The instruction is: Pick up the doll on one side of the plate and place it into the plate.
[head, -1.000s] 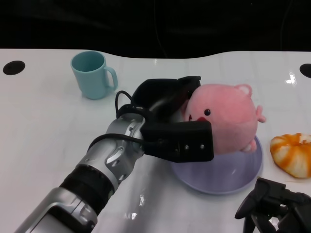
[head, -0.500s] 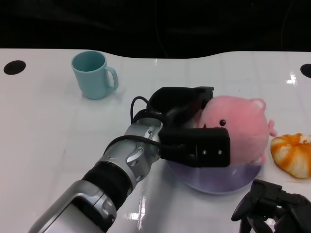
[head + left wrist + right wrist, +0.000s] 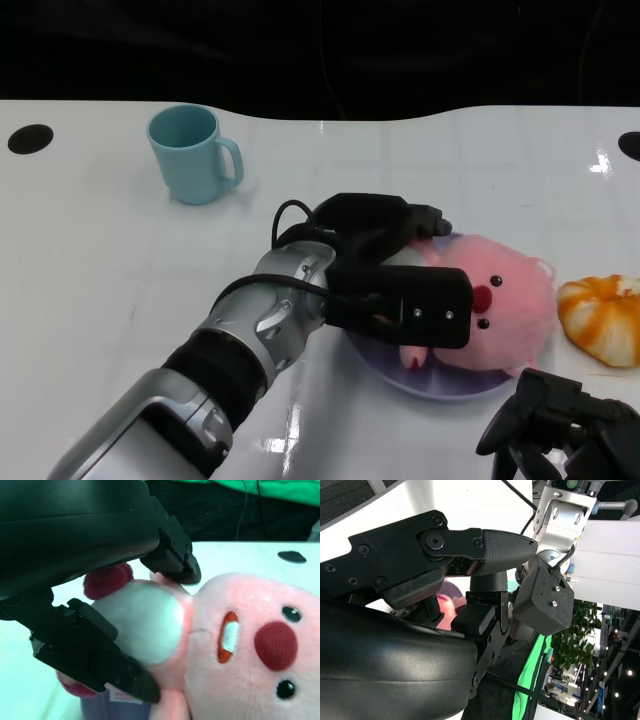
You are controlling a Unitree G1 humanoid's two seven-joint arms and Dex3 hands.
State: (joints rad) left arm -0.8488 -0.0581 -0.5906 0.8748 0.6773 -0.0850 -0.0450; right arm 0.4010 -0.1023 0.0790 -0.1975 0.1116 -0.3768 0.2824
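A pink plush doll (image 3: 505, 300) with a red nose lies tilted on the lavender plate (image 3: 450, 386), face turned toward me. My left hand (image 3: 385, 285) wraps around its near side, fingers over the top and thumb across the front. In the left wrist view the hand (image 3: 75, 555) touches the doll (image 3: 240, 640) on both sides of its white belly, and a strip of plate (image 3: 112, 711) shows beneath. My right hand (image 3: 565, 425) hangs at the lower right, apart from the plate, with nothing in it. In the right wrist view the right hand's fingers (image 3: 485, 545) are closed.
A teal mug (image 3: 195, 155) stands at the back left. An orange-and-white striped soft toy (image 3: 605, 315) lies just right of the plate. Dark round holes (image 3: 28, 138) mark the table's far corners. The table's far edge meets a black backdrop.
The doll has come down onto the plate and rolled over, so its face now points toward me. My left hand has lowered slightly with it. The right hand has not moved.
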